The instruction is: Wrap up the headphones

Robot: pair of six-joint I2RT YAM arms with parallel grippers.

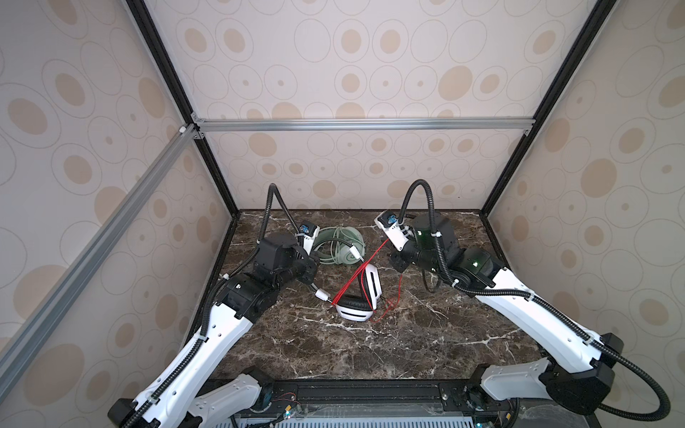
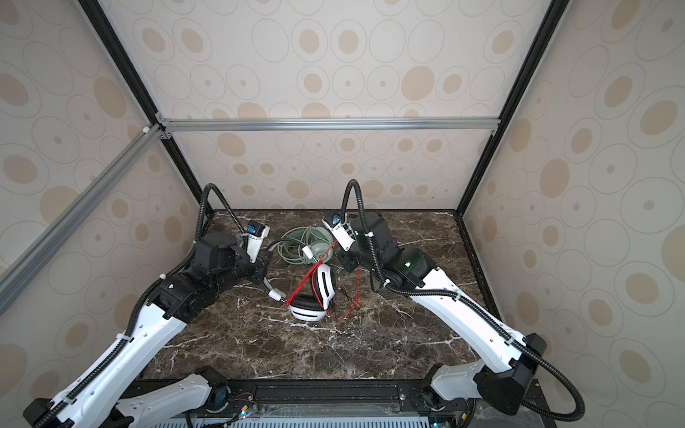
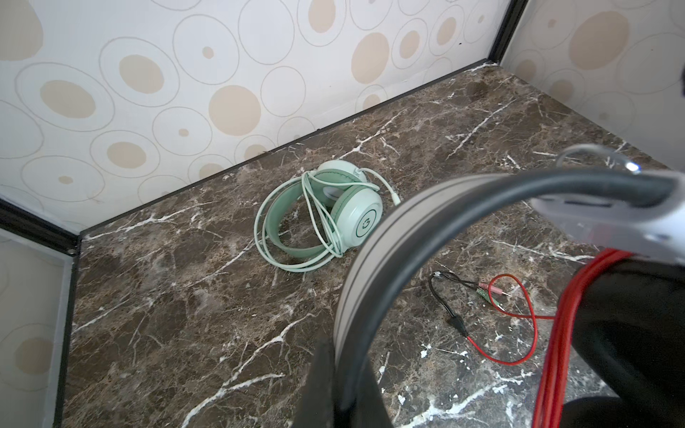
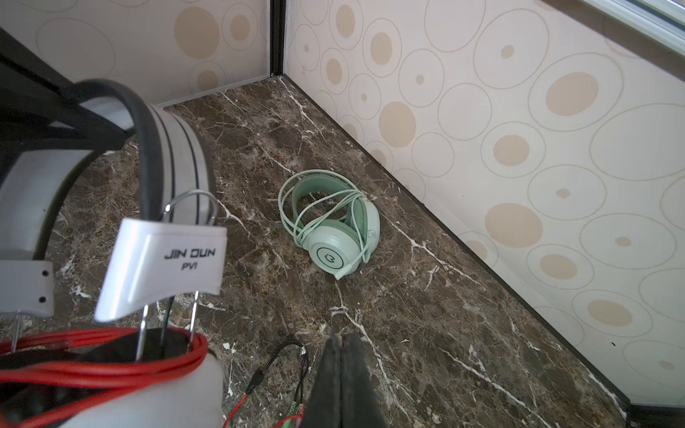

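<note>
left gripper: clamped on the grey headband, at 10 o'clock of the white-and-black headphones.
right gripper: pressed together at that pair's 2 o'clock; whether it pinches anything, cannot tell.
red cable: strands across that pair, loose end on the marble table at 3 o'clock.
mint-green headphones: at 12 o'clock, near the back wall, own cable wound round.

You have a polished, brown marble-look surface veined in white. The mint-green headphones look like smooth, matt plastic. On the white-and-black headphones you see glossy white plastic shells, a matt grey headband, bare metal slider wires and a smooth red cable. The frame rail is brushed metal.
</note>
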